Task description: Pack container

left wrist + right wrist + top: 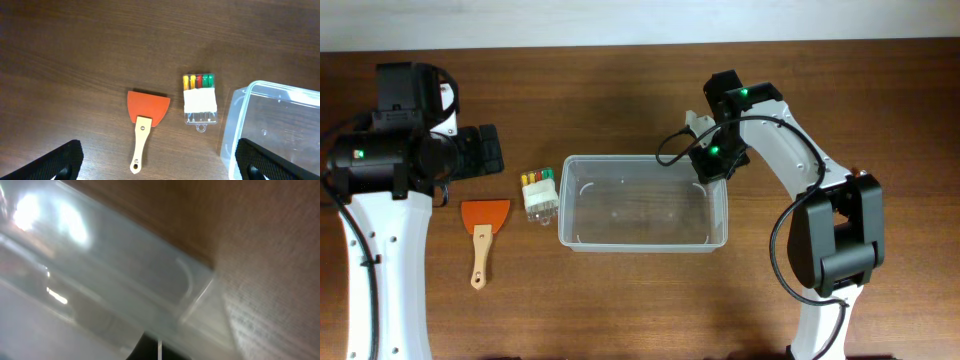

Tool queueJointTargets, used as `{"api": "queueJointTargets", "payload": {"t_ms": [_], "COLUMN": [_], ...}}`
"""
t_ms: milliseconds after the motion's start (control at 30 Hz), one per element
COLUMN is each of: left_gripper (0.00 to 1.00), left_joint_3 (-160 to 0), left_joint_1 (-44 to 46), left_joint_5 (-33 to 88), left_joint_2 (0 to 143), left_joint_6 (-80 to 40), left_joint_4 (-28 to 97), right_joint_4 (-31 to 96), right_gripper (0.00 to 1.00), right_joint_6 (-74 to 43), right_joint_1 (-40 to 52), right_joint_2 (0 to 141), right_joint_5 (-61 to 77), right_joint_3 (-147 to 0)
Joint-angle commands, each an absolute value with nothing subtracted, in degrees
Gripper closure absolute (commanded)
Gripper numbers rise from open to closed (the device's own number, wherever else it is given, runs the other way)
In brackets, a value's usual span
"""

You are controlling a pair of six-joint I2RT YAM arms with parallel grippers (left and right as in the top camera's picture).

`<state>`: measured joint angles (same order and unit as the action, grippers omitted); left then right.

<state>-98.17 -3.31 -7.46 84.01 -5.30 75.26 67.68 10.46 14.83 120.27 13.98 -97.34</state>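
empty container point(640, 210) at mid-worktop; packing not yet begun. right end effector point(708, 160) sits at its far right corner, open or closed cannot be told. left end effector point(161, 161) hangs open above scraper point(483, 225) and small box point(538, 193) toward the left edge. next move likely: right end effector moves away to the right, left stays still.

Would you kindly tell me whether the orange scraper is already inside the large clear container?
No, the orange scraper lies on the table outside the container, well clear of its rim.
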Motion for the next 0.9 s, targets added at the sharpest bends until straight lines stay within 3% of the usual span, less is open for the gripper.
{"api": "queueJointTargets", "payload": {"t_ms": [0,100,233,367,400,433,467,667,867], "left_gripper": [0.01,0.01,0.01,0.01,0.01,0.01,0.01,0.01,0.01], "left_joint_3": [-98.52,-98.52,-98.52,-98.52,-98.52,-98.52,-98.52,-98.52,-98.52], "left_joint_1": [-3.53,-3.53,-3.55,-3.55,-3.55,-3.55,-3.55,-3.53,-3.53], "left_joint_5": [-6.92,-6.92,-6.92,-7.35,-7.35,-7.35,-7.35,-7.29,-7.29], "left_joint_2": [83.50,83.50,83.50,83.50,83.50,83.50,83.50,83.50,83.50], "left_joint_6": [-4.19,-4.19,-4.19,-4.19,-4.19,-4.19,-4.19,-4.21,-4.21], "left_joint_4": [75.11,75.16,75.35,76.05,76.14,76.16,76.16,76.18,76.16], "right_joint_4": [70.89,74.98,81.97,89.73,90.94,94.26,96.14,97.34,95.96], "right_gripper": [0.90,0.82,0.51,0.37,0.30,0.10,0.01,0.01,0.01], "right_joint_6": [11.66,11.55,11.05,4.12,1.19,-6.94,-10.28,-12.95,-12.95], "right_joint_1": [15.49,15.92,16.21,15.16,14.66,12.51,10.90,-3.84,-11.05], "right_joint_2": [119.20,117.38,114.26,111.79,111.31,110.04,109.40,105.84,105.91], "right_joint_5": [13.26,13.28,13.21,7.46,4.38,-4.27,-7.68,-5.87,-1.76], "right_joint_3": [-100.42,-105.03,-113.69,-124.46,-126.45,-131.41,-133.84,-135.76,-124.14]}}
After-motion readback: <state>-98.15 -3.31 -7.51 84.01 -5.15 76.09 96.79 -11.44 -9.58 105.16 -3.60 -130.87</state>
